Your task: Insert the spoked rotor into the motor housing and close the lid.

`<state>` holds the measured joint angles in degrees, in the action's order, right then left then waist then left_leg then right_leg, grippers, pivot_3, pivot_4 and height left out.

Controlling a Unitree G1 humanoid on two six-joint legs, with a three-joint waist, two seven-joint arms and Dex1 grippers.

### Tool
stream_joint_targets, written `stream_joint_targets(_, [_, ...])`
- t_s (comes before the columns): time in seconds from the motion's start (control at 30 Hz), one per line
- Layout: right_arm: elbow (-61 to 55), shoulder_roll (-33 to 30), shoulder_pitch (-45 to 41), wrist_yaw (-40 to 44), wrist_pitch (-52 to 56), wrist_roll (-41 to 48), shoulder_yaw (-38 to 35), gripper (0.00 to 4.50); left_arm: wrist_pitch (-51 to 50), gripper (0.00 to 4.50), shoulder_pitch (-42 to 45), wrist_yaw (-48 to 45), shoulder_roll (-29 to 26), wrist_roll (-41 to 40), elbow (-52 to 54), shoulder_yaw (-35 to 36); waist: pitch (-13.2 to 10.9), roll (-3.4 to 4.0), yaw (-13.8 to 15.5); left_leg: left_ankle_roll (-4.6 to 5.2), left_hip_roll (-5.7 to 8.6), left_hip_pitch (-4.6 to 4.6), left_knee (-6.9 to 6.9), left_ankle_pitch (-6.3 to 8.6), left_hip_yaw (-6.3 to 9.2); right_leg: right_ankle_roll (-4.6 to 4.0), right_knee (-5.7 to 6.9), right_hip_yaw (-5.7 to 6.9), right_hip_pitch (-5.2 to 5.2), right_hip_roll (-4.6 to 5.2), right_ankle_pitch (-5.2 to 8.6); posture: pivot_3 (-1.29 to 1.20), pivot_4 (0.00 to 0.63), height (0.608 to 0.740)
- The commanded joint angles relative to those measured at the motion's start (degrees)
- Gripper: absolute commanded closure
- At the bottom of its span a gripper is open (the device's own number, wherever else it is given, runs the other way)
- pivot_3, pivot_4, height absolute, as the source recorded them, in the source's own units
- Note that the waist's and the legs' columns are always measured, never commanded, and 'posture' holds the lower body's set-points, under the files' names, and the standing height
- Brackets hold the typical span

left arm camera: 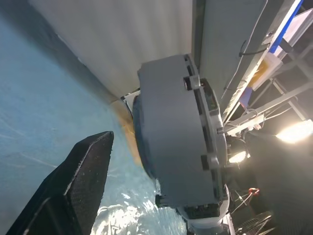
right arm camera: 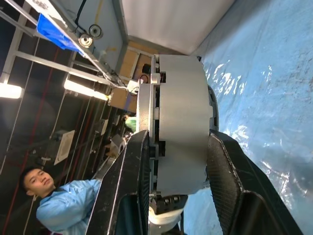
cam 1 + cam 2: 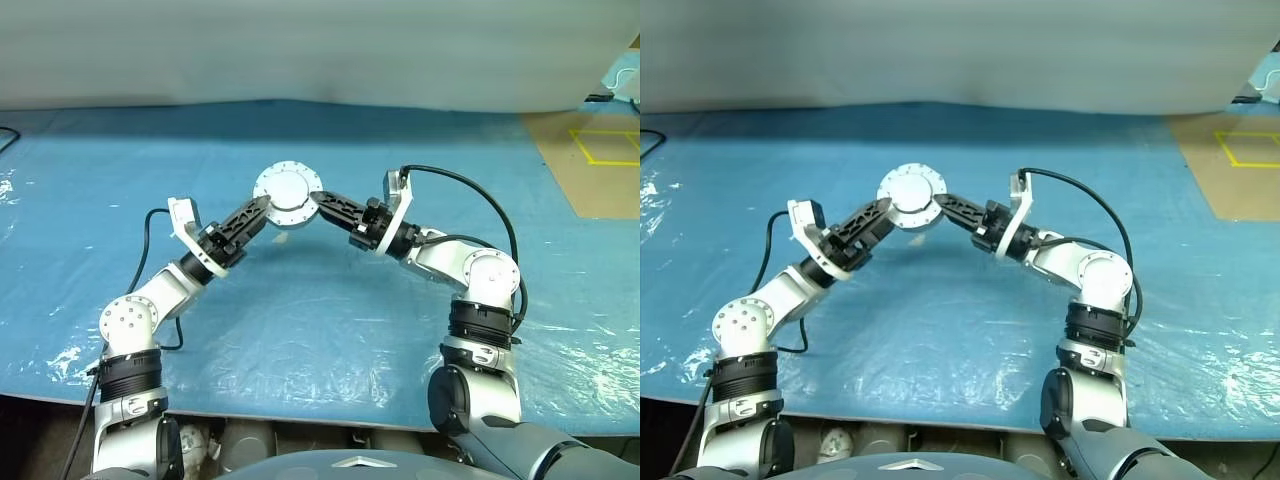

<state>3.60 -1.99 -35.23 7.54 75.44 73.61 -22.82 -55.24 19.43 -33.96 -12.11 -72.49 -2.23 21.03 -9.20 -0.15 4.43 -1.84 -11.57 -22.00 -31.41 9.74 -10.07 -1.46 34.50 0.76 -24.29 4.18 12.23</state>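
A crinkly blue plastic sheet (image 3: 300,330) covers the table, and the motor housing (image 3: 288,197), a smooth grey metal puck with the bolted lid (image 2: 145,132) on its face, is held up above it. Right gripper (image 3: 318,203) has its textured black fingers clamped across the housing. Left gripper (image 3: 262,208) sits just beside it, jaws spread wide and holding nothing.

grey motor housing (image 3: 288,194), blue tarp (image 3: 300,320)

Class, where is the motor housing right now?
In the left eye view the motor housing, lid on, is held up over the blue table cover near the centre, clamped by the right gripper, with the open left gripper beside it.
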Motion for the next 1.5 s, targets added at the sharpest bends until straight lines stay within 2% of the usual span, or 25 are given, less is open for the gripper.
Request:
stream_joint_targets(0.03, [-3.2, -0.1, -0.9, 0.9, -0.6, 4.4, 0.8, 3.21, 0.1, 0.03, 0.3, -2.0, 1.5, -0.2, 1.2, -2.4, 0.0, -0.03, 0.0, 0.0, 0.0, -0.01, -0.05, 0.0, 0.01, 0.0, 0.04, 0.0, 0.0, 0.01, 0.0, 0.0, 0.15, 0.74])
stream_joint_targets(0.3, [-3.3, -0.8, -0.5, 0.4, -1.4, 5.2, 2.1, 3.21, 3.7, 0.03, 1.9, 1.2, 6.4, 2.4, -1.9, -3.8, 0.0, -0.05, 0.0, 0.0, -0.03, -0.02, -0.32, 0.0, 0.03, 0.01, 0.19, -0.02, 0.0, 0.01, 0.01, 0.0, 0.15, 0.74])
stream_joint_targets(0.5, [-3.5, -1.1, -0.1, 0.2, -1.7, 5.4, 2.8, 3.21, 5.7, 0.03, 3.0, 2.6, 6.9, 3.8, -3.4, -3.2, 0.0, -0.06, 0.0, 0.0, -0.02, -0.09, -0.46, 0.0, 0.06, 0.01, 0.2, -0.03, 0.0, 0.01, 0.0, 0.0, 0.15, 0.74])
stream_joint_targets(0.6, [-3.4, -1.2, 0.0, 0.0, -2.0, 5.4, 3.0, 3.21, 6.0, 0.63, 3.2, 2.3, 7.2, 3.8, -3.5, -3.2, 0.0, -0.06, 0.1, 0.0, -0.02, -0.1, -0.46, 0.0, 0.07, 0.01, 0.2, -0.02, 0.0, 0.01, 0.0, 0.0, 0.15, 0.74])
stream_joint_targets(0.7, [-3.1, -1.3, -0.1, -0.3, -2.3, 5.5, 3.3, 3.21, 6.9, 1.66, 3.8, 3.8, 7.8, 4.8, -3.7, -3.4, 0.0, -0.07, 0.1, 0.0, -0.02, -0.11, -0.46, 0.0, 0.07, 0.01, 0.2, -0.01, 0.0, 0.01, 0.0, 0.0, 0.15, 0.74])
stream_joint_targets(0.73, [-3.0, -1.4, -0.1, -0.4, -2.4, 5.4, 3.4, 3.21, 7.4, 1.77, 4.1, 4.4, 8.1, 5.2, -4.0, -3.4, 0.0, -0.07, 0.1, 0.0, -0.02, -0.11, -0.47, 0.0, 0.07, 0.01, 0.2, -0.01, 0.0, 0.01, 0.0, 0.0, 0.15, 0.74])
stream_joint_targets(1.03, [-3.4, -2.0, -0.3, -0.6, -4.1, 3.2, 4.8, 3.21, 7.8, 1.77, 5.4, 3.6, 8.7, 4.2, -4.7, -2.8, 0.0, -0.07, 0.1, 0.0, -0.03, -0.13, -0.5, 0.0, 0.08, 0.01, 0.21, -0.01, 0.0, 0.01, 0.0, 0.0, 0.15, 0.74])
stream_joint_targets(1.17, [-3.7, -1.6, -0.2, -1.7, -6.8, 2.0, 4.8, 3.21, 8.6, 1.77, 6.0, 6.0, 8.8, 6.4, -5.0, -3.4, 0.0, -0.07, 0.1, 0.0, -0.04, -0.12, -0.5, 0.0, 0.08, 0.01, 0.21, 0.0, 0.0, 0.0, 0.0, 0.0, 0.15, 0.74])
stream_joint_targets(1.27, [-5.3, -1.9, -0.1, 0.7, -11.2, -1.0, 5.7, 3.21, 9.8, 1.77, 7.2, 6.1, 8.9, 6.9, -6.1, -3.2, 0.0, -0.08, 0.2, 0.0, -0.03, -0.14, -0.53, 0.0, 0.08, 0.02, 0.21, 0.0, 0.0, 0.01, 0.0, 0.0, 0.15, 0.74])
stream_joint_targets(1.4, [-4.0, -2.4, -0.3, 0.2, -9.7, 1.2, 6.0, 1.8, 10.7, 1.77, 8.9, 7.0, 9.1, 6.4, -6.9, -1.9, -0.1, -0.08, 0.1, 0.0, -0.03, -0.15, -0.55, 0.0, 0.1, 0.02, 0.22, 0.0, 0.0, 0.01, 0.0, 0.0, 0.15, 0.74])
stream_joint_targets(1.43, [-3.4, -2.5, -0.4, -0.3, -9.4, 0.9, 6.2, 1.59, 11.1, 1.77, 9.3, 7.1, 9.1, 6.6, -7.0, -1.6, -0.1, -0.08, 0.1, 0.0, -0.03, -0.15, -0.55, 0.0, 0.1, 0.02, 0.22, 0.0, 0.0, 0.01, 0.0, 0.0, 0.15, 0.74])
stream_joint_targets(1.5, [-2.8, -2.5, -0.5, -0.6, -9.4, 0.7, 6.3, 1.59, 12.1, 1.77, 10.2, 8.1, 9.1, 6.6, -7.3, -0.5, -0.1, -0.08, 0.0, 0.0, -0.03, -0.15, -0.55, 0.0, 0.1, 0.02, 0.22, 0.0, 0.0, 0.0, 0.0, 0.0, 0.15, 0.74])
